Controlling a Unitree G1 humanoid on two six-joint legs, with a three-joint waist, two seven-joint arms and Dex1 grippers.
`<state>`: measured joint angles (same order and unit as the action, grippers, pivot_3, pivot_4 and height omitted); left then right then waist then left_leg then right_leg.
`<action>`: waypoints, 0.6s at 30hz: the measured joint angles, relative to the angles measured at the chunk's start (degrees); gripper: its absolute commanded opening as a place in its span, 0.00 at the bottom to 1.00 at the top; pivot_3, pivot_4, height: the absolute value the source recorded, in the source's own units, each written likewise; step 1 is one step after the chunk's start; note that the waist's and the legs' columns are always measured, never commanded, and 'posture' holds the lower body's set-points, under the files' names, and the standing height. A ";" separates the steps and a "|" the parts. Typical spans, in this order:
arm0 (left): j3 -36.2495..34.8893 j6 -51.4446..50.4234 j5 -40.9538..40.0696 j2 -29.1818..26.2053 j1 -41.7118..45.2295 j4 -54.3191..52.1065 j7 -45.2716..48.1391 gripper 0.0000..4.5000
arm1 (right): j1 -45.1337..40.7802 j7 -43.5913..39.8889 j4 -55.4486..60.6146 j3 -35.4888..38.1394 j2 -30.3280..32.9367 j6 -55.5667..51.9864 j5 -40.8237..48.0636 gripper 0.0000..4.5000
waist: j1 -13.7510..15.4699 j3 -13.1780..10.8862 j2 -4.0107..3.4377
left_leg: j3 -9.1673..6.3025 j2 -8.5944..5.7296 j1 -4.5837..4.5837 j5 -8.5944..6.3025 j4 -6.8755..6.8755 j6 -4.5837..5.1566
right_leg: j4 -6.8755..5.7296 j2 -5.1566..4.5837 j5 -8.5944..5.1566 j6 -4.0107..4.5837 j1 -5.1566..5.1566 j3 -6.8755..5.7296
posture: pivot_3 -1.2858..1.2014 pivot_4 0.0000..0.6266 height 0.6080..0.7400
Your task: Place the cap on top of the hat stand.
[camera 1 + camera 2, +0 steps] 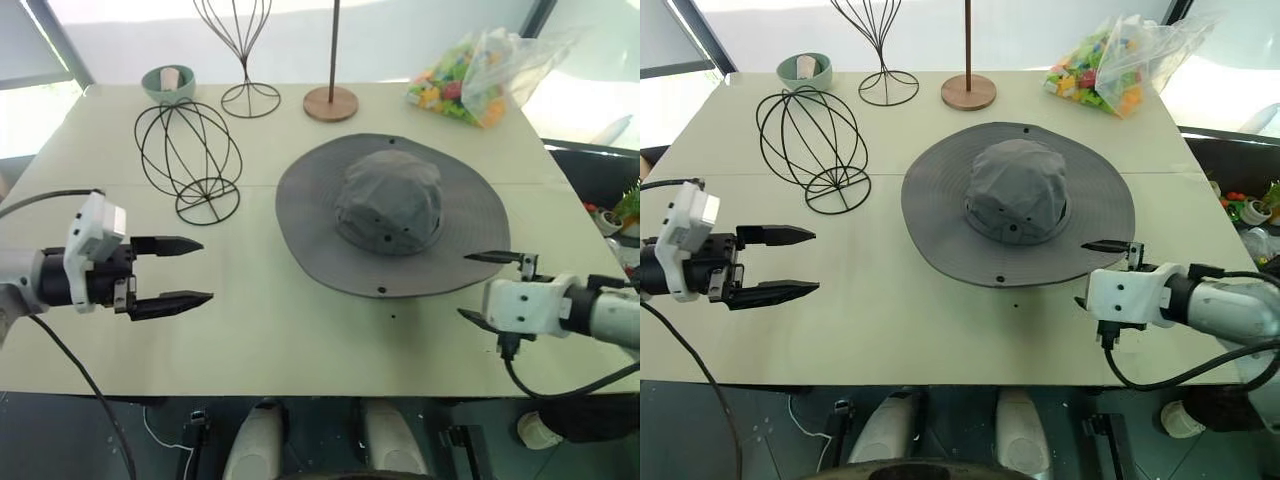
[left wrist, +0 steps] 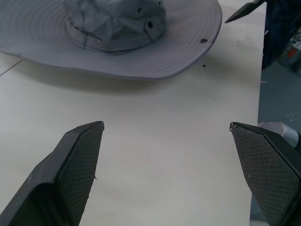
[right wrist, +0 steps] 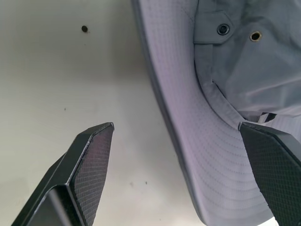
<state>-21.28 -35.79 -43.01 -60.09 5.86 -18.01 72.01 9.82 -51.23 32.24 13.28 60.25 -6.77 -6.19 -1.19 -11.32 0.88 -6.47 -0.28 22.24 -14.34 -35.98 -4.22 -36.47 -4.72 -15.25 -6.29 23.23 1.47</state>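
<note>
Left eye view shows the cap (image 1: pixel 392 213) lying flat, crown up, in the middle of the pale counter (image 1: pixel 300 340), its wide grey brim spread round it. The hat stand (image 1: pixel 190 160), a black wire globe on a small ring base, stands on the counter to the left of the cap and apart from it, bare. The left tool (image 1: pixel 175 272) hovers over the near left part of the counter, pointing toward the cap; its two black fingers stand well apart with nothing between them, and a stretch of open counter lies between it and the brim. The right tool (image 1: pixel 485 288) is at the near right edge of the brim, its fingers spread wide and gripping nothing; the far finger lies over the brim's edge and the near one over bare counter. In the right wrist view the brim's rim runs between the two fingers, with one finger (image 3: pixel 275 162) over the fabric and the other beside it. At the back of the counter stand a taller narrow wire stand (image 1: pixel 243 55), a thin pole on a round wooden base (image 1: pixel 331 100), a small green bowl (image 1: pixel 168 84) and a clear bag of coloured pieces (image 1: pixel 470 80).
</note>
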 measured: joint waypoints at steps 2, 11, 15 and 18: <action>0.21 0.00 -0.01 0.10 0.45 -0.01 -0.18 1.00 | -1.54 1.90 -0.62 -2.97 -1.17 0.36 -2.80 0.97 | 0.02 0.00 0.00 | -0.01 0.00 0.00 0.00 -0.04 0.00 | -0.04 0.00 0.00 0.01 0.00 0.00 | 0.52 0.24 1.00; 0.88 -0.97 -0.18 0.55 2.35 -0.37 -2.17 1.00 | -12.54 9.76 -8.54 -16.05 -10.84 -1.21 -12.76 0.97 | 0.04 0.02 0.04 | -0.03 0.00 0.01 0.00 -0.09 0.00 | -0.18 0.02 0.01 -0.01 0.03 0.01 | 0.52 0.24 1.00; 1.39 -1.56 -0.50 0.69 2.89 -0.72 -3.12 1.00 | -13.62 11.55 -11.93 -18.07 -12.06 -0.35 -15.08 0.85 | 0.12 0.02 0.04 | -0.03 0.00 0.01 0.00 -0.12 0.00 | -0.20 0.01 0.01 -0.01 0.03 0.01 | 0.52 0.24 1.00; 1.46 -2.21 -0.97 0.86 2.98 -1.24 -3.93 1.00 | -14.72 12.42 -14.49 -18.37 -13.56 -0.73 -15.54 0.55 | 0.07 0.04 0.06 | -0.04 0.00 -0.01 0.00 -0.15 0.00 | -0.34 0.02 0.01 -0.01 0.05 0.01 | 0.52 0.24 1.00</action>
<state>-19.83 -38.00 -43.98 -59.24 8.84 -19.25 68.07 -4.90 -38.81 17.75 -5.09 46.69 -7.50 -21.73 -1.12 -11.28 0.94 -6.50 -0.28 22.23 -14.34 -36.13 -4.22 -36.80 -4.71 -15.24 -6.30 23.28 1.48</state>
